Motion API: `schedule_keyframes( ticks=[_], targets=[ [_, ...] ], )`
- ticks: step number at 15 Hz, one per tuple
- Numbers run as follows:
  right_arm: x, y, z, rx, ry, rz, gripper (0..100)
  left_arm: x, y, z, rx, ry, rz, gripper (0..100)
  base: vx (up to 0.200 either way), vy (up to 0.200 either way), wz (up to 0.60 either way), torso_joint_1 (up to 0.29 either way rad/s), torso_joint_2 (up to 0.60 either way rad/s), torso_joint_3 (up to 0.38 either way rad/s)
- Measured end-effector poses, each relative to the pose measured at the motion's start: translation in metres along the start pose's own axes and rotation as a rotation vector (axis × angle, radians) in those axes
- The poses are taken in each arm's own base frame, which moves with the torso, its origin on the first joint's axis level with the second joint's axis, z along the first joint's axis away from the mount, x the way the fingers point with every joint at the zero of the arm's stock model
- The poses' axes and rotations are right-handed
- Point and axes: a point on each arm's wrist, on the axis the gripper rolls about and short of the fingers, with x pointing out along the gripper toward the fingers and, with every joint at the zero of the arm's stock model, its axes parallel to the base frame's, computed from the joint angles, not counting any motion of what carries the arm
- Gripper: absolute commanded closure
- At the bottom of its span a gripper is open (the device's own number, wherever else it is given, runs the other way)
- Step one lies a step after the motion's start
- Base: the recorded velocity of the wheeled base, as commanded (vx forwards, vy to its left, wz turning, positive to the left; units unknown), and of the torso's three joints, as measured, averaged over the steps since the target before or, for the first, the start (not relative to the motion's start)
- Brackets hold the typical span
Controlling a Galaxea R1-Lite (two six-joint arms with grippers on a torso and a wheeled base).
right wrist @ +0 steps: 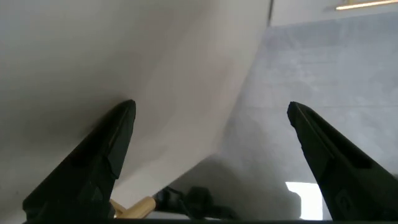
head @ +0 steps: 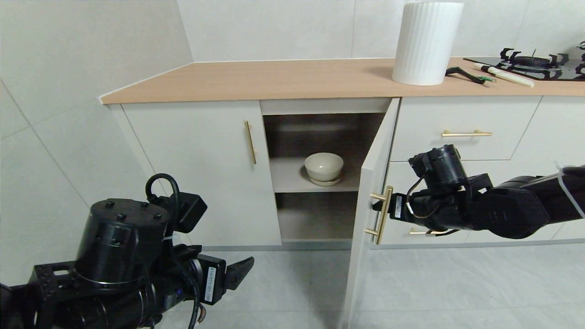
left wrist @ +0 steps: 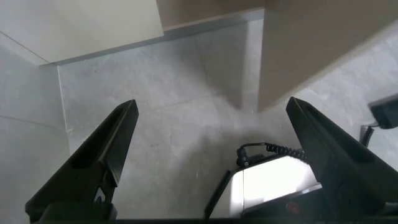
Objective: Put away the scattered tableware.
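In the head view, a bowl is seen on a plate on the open cabinet's upper shelf, with the right gripper at the door handle. In the left wrist view, the left gripper is held spread wide over the floor. In the right wrist view, the right fingers are likewise parted beside the door.

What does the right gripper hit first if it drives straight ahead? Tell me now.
Probably the open cabinet door, beside its gold handle; the right gripper, fingers spread, points at the door's face. Depth is unclear.
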Motion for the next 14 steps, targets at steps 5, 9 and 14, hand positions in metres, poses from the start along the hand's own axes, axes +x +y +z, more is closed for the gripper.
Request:
schedule_keyframes(
  ticks=[5, 9, 14],
  targets=[
    [0.011, 0.005, -0.009, 0.007, 0.022, 0.004, 0, 0.000, 0.000, 0.000, 0.000, 0.001, 0.000, 0, 0.000, 0.000, 0.00, 0.000, 0.00, 0.000],
    [0.016, 0.009, -0.007, 0.052, -0.021, 0.033, 0, 0.000, 0.000, -0.001, 0.001, 0.003, 0.001, 0, 0.150, 0.000, 0.00, -0.001, 0.00, 0.003],
    [0.034, 0.018, -0.010, 0.115, -0.088, 0.084, 0, 0.001, 0.000, -0.001, 0.001, 0.005, 0.001, 0, 0.200, 0.000, 0.00, 0.002, 0.00, 0.001]
  ],
)
